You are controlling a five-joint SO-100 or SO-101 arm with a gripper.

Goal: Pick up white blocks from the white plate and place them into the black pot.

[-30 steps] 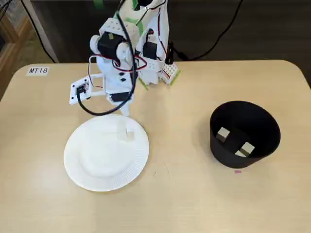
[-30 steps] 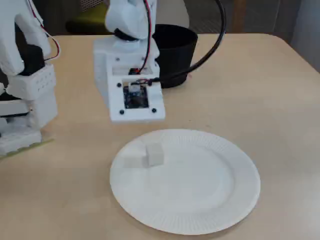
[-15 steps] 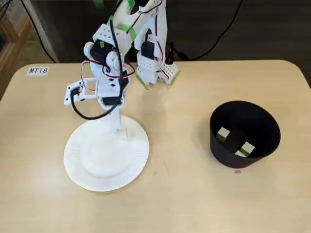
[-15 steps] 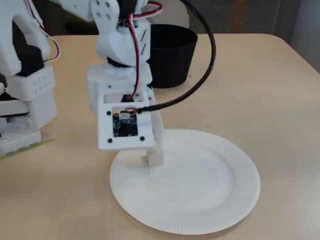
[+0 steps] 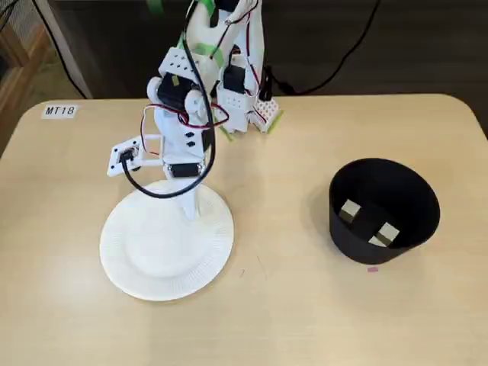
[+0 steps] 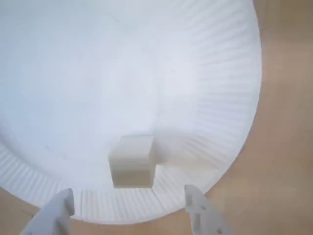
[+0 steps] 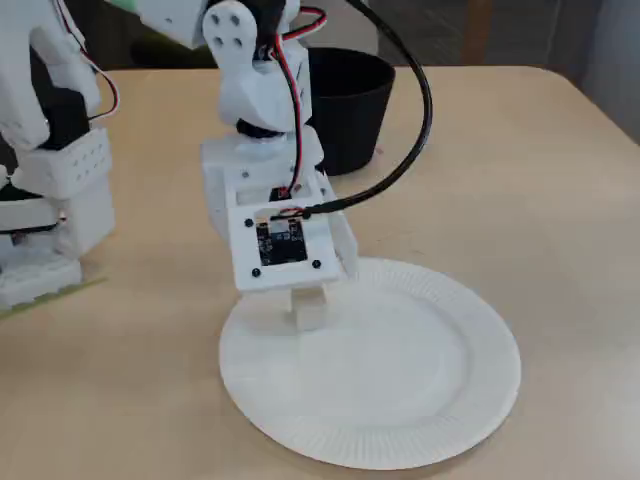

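One white block (image 6: 132,160) lies near the rim of the white plate (image 6: 215,98). In the wrist view my gripper (image 6: 128,215) is open, its two fingertips (image 6: 56,215) wide apart, and the block sits just ahead of the gap, touched by neither. In both fixed views the gripper (image 5: 192,207) (image 7: 305,295) is lowered over the plate's (image 5: 152,259) (image 7: 400,380) edge nearest the arm. There it partly hides the block (image 7: 308,312). The black pot (image 5: 383,210) (image 7: 345,105) stands apart and holds three white blocks (image 5: 350,210) (image 5: 387,232).
The arm's base (image 5: 244,84) (image 7: 50,170) stands at the table's back edge, with black cables trailing behind it. A label reading MT18 (image 5: 59,110) is stuck on the table's corner. A small pink mark (image 5: 372,268) lies by the pot.
The gripper came down from above the plate's edge to the block, then shifted slightly sideways so that its open fingers flank the block. Block and pot have not moved.
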